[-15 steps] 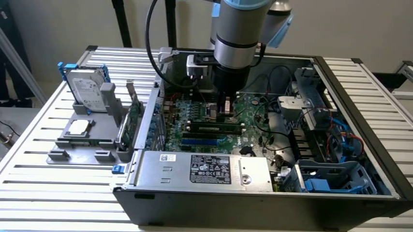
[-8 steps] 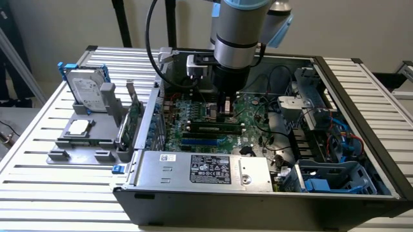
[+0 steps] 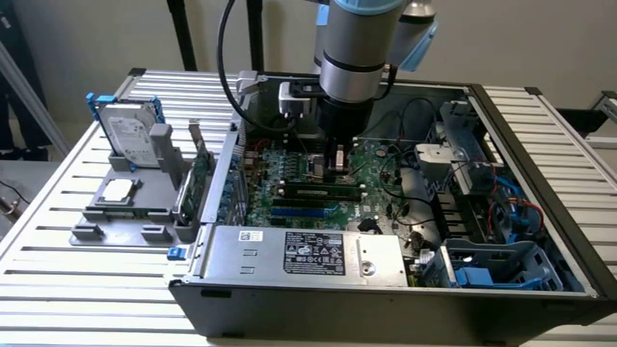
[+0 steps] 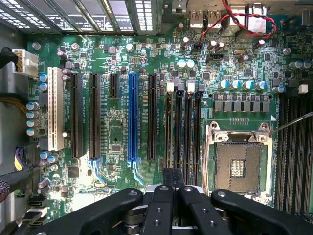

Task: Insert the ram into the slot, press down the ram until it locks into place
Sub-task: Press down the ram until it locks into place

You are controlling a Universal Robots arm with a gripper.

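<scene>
The ram [image 3: 313, 191] stands on edge on the motherboard [image 3: 289, 163], in what looks like one of the black slots [image 4: 178, 132]. Its long axis runs along the exterior view's left-right line, parallel to the empty black socket and the blue socket [image 3: 303, 213] that lie nearer the camera. Whether its end clips have closed cannot be told.

The gripper [image 3: 337, 170] hangs straight down just above the ram, towards the stick's end on the exterior view's right and not over its middle. From that view it is near the ram's top edge, but whether it touches cannot be told.

In the wrist view the fingers [image 4: 159, 210] are drawn narrow, close together with no clear gap. Their dark tip sits over the near ends of the slots. The slots run straight away from the fingers, so the fingers' line and the ram's long axis appear to agree. The fingers do not seem to clasp the stick; judged from this, the ram is already in and the work is at the pressing-down stage.

To one side of the slots lies the open processor socket [image 4: 239, 161]. On the other side is the blue socket [image 4: 132, 117] among black ones.

The case [image 3: 386, 303] sits on a slatted counter [image 3: 58, 217].
</scene>
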